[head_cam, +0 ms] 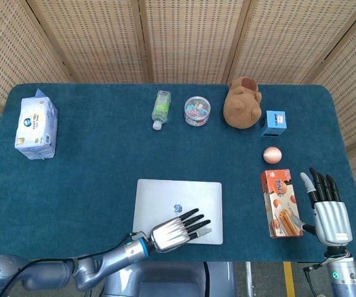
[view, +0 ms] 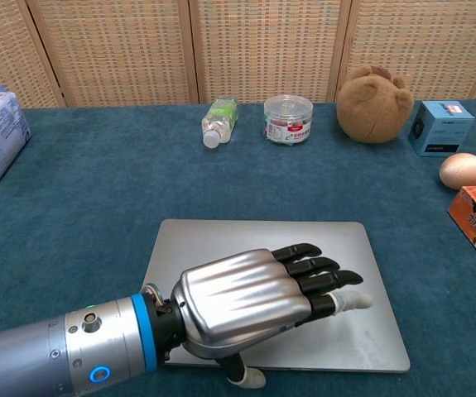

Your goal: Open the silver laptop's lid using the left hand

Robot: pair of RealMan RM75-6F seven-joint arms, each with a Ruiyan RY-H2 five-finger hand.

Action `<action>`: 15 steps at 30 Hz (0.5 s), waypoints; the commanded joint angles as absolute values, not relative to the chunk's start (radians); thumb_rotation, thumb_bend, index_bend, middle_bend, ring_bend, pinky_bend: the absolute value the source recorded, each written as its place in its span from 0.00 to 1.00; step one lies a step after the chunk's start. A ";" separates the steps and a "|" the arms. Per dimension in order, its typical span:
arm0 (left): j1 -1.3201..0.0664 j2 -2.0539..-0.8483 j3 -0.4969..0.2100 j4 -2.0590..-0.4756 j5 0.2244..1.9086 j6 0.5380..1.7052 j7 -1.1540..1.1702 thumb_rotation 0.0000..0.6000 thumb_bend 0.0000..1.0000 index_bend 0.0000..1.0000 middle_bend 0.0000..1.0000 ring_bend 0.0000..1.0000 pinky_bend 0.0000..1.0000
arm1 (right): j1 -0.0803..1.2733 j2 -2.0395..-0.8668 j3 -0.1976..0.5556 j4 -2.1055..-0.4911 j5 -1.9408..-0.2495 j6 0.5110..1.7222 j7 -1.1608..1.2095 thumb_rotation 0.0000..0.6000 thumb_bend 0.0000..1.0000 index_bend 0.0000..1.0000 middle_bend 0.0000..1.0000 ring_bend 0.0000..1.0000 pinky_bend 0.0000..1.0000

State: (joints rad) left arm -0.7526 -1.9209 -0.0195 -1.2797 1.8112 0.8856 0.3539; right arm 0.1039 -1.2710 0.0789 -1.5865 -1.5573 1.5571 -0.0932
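Observation:
The silver laptop [head_cam: 178, 197] [view: 254, 248] lies shut and flat on the blue table near its front edge. My left hand [head_cam: 176, 230] [view: 258, 302] hovers over the laptop's front right part, palm down, fingers stretched out and slightly apart, holding nothing. Its thumb hangs below the laptop's front edge in the chest view. My right hand [head_cam: 329, 210] stands at the table's front right, fingers straight up and apart, empty, just right of the orange box [head_cam: 280, 203].
Along the back are a small bottle [head_cam: 160, 109] on its side, a round clear tub [head_cam: 197, 111], a brown plush toy [head_cam: 242, 103] and a blue box [head_cam: 274, 122]. A pink ball [head_cam: 272, 154] lies right of centre. A tissue pack [head_cam: 36, 128] sits at the far left.

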 commanded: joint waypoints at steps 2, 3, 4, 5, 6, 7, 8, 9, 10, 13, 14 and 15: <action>-0.757 -1.927 -0.021 -1.272 1.800 0.890 0.363 1.00 0.00 0.00 0.00 0.00 0.00 | 0.104 -1.270 0.080 -1.587 -1.555 1.554 -0.090 1.00 0.00 0.00 0.00 0.00 0.00; -0.759 -1.929 -0.021 -1.270 1.799 0.892 0.367 1.00 0.00 0.00 0.00 0.00 0.00 | 0.104 -1.270 0.080 -1.587 -1.555 1.553 -0.090 1.00 0.00 0.00 0.00 0.00 0.00; -0.761 -1.933 -0.024 -1.266 1.797 0.893 0.372 1.00 0.00 0.00 0.00 0.00 0.00 | 0.105 -1.270 0.079 -1.587 -1.555 1.552 -0.090 1.00 0.00 0.00 0.00 0.00 0.00; -0.763 -1.936 -0.026 -1.264 1.793 0.894 0.373 1.00 0.00 0.00 0.00 0.00 0.00 | 0.105 -1.270 0.079 -1.587 -1.554 1.550 -0.091 1.00 0.00 0.00 0.00 0.00 0.00; -0.765 -1.940 -0.028 -1.263 1.789 0.894 0.372 1.00 0.00 0.00 0.00 0.00 0.00 | 0.105 -1.270 0.079 -1.587 -1.554 1.549 -0.091 1.00 0.00 0.00 0.00 0.00 0.00; -0.766 -1.943 -0.029 -1.261 1.785 0.893 0.373 1.00 0.00 0.00 0.00 0.00 0.00 | 0.105 -1.270 0.078 -1.587 -1.554 1.549 -0.091 1.00 0.00 0.00 0.00 0.00 0.00; -0.768 -1.946 -0.029 -1.260 1.781 0.892 0.375 1.00 0.00 0.00 0.00 0.00 0.00 | 0.105 -1.270 0.078 -1.587 -1.554 1.548 -0.092 1.00 0.00 0.00 0.00 0.00 0.00; -0.770 -1.947 -0.028 -1.260 1.778 0.891 0.376 1.00 0.00 0.00 0.00 0.00 0.00 | 0.105 -1.270 0.078 -1.587 -1.554 1.548 -0.093 1.00 0.00 0.00 0.00 0.00 0.00; -0.771 -1.948 -0.026 -1.259 1.775 0.891 0.377 1.00 0.00 0.00 0.00 0.00 0.00 | 0.105 -1.270 0.079 -1.588 -1.554 1.547 -0.093 1.00 0.00 0.00 0.00 0.00 0.00; -0.773 -1.949 -0.022 -1.257 1.771 0.897 0.381 1.00 0.01 0.00 0.00 0.00 0.00 | 0.105 -1.271 0.078 -1.587 -1.553 1.545 -0.093 1.00 0.00 0.00 0.00 0.00 0.00; -0.774 -1.950 -0.022 -1.256 1.770 0.898 0.382 1.00 0.02 0.00 0.00 0.00 0.00 | 0.106 -1.271 0.078 -1.587 -1.553 1.544 -0.092 1.00 0.00 0.00 0.00 0.00 0.00; -0.775 -1.951 -0.021 -1.256 1.767 0.899 0.383 1.00 0.04 0.00 0.00 0.00 0.00 | 0.106 -1.271 0.078 -1.588 -1.553 1.543 -0.091 1.00 0.00 0.00 0.00 0.00 0.00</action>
